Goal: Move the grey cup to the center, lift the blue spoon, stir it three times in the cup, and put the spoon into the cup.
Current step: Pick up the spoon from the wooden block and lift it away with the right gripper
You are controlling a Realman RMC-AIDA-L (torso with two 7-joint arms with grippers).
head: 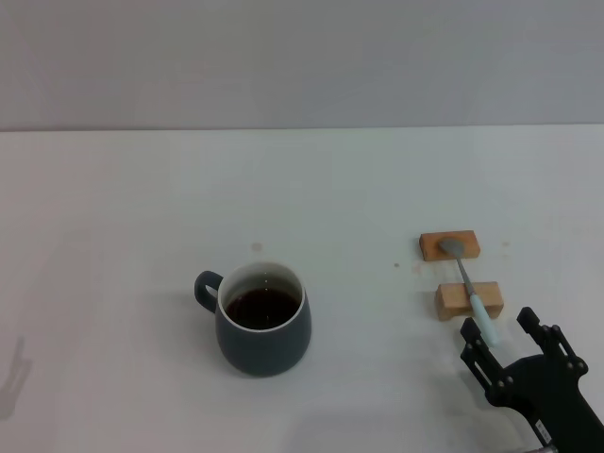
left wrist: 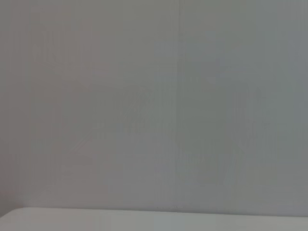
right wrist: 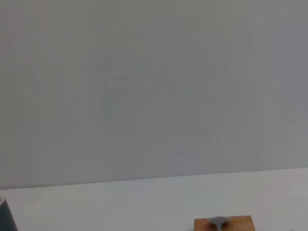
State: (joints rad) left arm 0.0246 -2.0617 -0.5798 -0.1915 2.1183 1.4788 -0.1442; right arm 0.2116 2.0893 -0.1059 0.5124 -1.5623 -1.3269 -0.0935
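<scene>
Right claw (head: pixel 499 329): low at the near right corner of the head view, black, pointing away from the robot, its two fingers spread apart and gripping nothing. One finger (head: pixel 475 342) shows just left of the spoon's handle end, the other (head: pixel 534 325) to the right of it; whether either touches the handle cannot be told.

Spoon (head: pixel 469 282): bridges two wooden blocks on the white desk (head: pixel 142 208). Grey bowl rests on the far block (head: pixel 449 246); stem crosses the near block (head: pixel 468 300); pale blue handle end juts toward the robot, between the claw's fingers. Right wrist view catches only the far block (right wrist: pixel 224 224) with the spoon bowl (right wrist: pixel 218 221) on it.

Cup (head: pixel 263 319): dark grey, white inside, upright near the desk's middle, well left of the spoon and claw, handle to the left, dark liquid within. Its edge (right wrist: pixel 6 215) shows in the right wrist view.

Left claw: out of sight; its wrist view shows only wall and a strip of desk.
</scene>
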